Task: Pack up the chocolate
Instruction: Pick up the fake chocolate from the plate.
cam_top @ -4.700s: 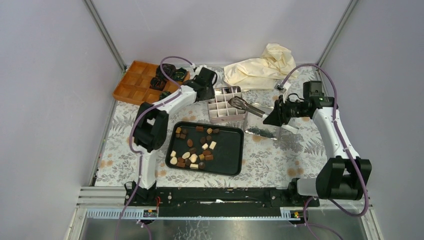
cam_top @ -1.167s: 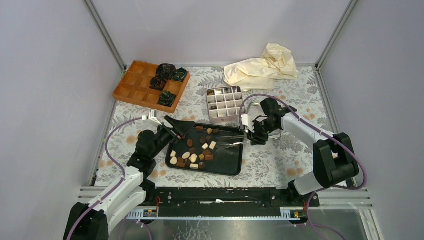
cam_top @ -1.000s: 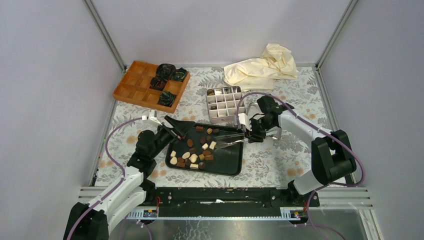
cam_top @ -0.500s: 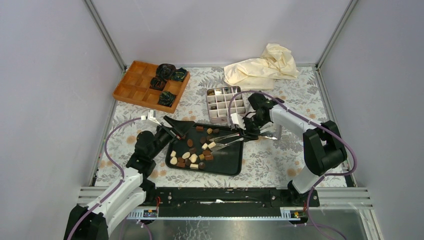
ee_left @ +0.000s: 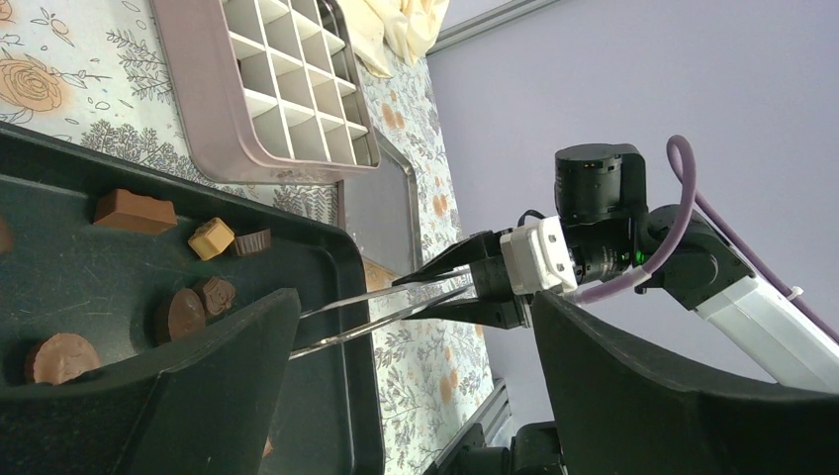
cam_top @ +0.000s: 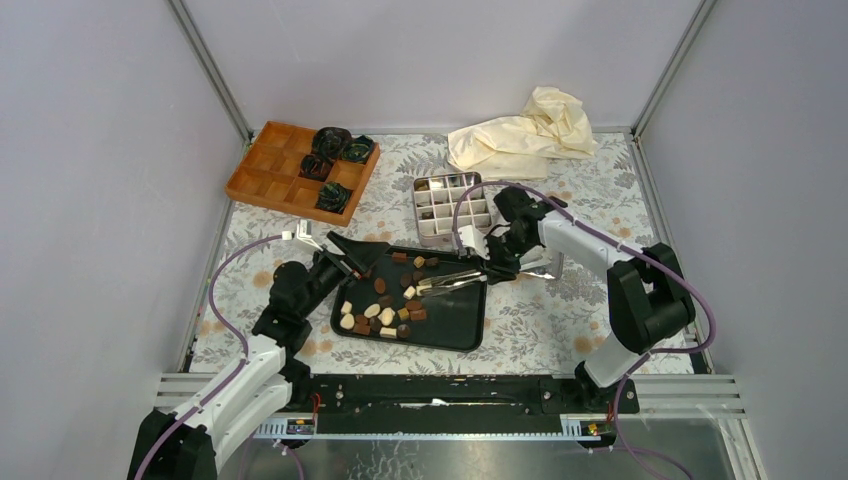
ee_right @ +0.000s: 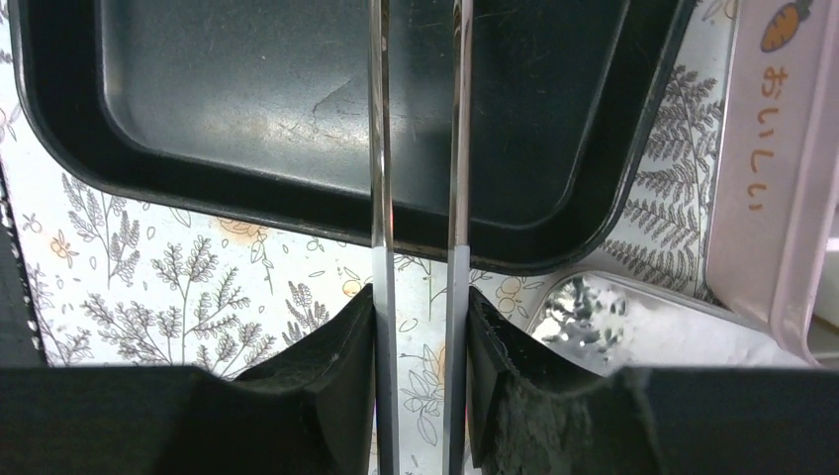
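Pick step: tongs (cam_top: 452,280) clamped in right gripper (cam_top: 497,263), tips at chocolate (cam_top: 386,316); left gripper (cam_top: 352,255) splayed, empty. Next: firm pinch needed.

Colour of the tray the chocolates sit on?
Black; the tray shows best in the top external view.

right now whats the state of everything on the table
chocolate, loose on the black tray, a few pieces in the tin
tongs, clamped in the right gripper, tips over the tray
left gripper, open, empty, at the tray's far left corner
tin, lid off, most cells empty
lid, flat beside the tin
orange tray, four paper cups in, other cells empty
cloth, crumpled
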`<state>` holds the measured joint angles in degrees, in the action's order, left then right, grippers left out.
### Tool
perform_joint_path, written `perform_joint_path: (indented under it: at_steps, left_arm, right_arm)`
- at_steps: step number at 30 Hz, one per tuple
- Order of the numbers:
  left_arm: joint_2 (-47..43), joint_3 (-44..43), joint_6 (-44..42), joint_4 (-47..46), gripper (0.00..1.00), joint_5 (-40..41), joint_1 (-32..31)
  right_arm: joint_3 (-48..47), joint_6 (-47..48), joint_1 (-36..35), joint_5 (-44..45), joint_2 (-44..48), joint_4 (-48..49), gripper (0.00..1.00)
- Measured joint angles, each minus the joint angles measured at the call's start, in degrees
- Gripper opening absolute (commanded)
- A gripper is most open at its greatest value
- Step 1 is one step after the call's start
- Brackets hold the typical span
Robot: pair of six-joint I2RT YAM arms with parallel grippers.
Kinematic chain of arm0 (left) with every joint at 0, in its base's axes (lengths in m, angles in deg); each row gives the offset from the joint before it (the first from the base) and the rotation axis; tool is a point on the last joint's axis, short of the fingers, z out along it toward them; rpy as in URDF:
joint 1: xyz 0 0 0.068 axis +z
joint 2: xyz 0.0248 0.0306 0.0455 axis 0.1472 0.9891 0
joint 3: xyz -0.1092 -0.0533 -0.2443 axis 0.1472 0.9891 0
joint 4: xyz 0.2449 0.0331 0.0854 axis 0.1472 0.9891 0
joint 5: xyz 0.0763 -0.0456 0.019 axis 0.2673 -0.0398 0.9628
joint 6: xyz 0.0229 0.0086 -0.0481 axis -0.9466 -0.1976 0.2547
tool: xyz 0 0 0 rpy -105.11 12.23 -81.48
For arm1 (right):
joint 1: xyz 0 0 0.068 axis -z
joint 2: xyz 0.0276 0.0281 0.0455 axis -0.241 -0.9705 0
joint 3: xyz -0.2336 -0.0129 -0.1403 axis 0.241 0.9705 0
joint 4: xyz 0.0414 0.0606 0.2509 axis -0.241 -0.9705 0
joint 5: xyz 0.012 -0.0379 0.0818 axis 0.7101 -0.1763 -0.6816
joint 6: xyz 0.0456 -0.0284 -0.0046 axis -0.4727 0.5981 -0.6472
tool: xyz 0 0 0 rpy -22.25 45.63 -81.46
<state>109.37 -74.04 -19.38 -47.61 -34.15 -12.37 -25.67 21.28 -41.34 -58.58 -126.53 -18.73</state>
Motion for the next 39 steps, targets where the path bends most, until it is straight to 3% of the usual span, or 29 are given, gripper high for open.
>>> perform_joint_path:
  at_steps: [3,9,19,30,39]
  left_arm:
    - [0.0,0.0,0.0,0.0,0.95,0.0,0.0]
    - [-0.3,0.0,0.0,0.2,0.95,0.0,0.0]
    - [0.5,0.6,0.0,0.2,0.95,0.0,0.0]
    - [0.5,0.8,0.1,0.2,0.95,0.0,0.0]
    - [-1.4,1.2,0.1,0.2,0.94,0.6,0.0]
  right_arm:
    - [0.5,-4.0,0.0,0.3,1.5,1.1,0.00]
    - [3.0,-10.7,0.9,-1.1,7.3,1.9,0.00]
    - [6.1,-19.9,11.3,-10.9,14.5,3.0,0.00]
    - [-2.2,-34.4,13.3,-7.8,8.8,8.4,0.00]
    - [-7.2,-38.0,13.3,-2.6,2.9,10.2,0.02]
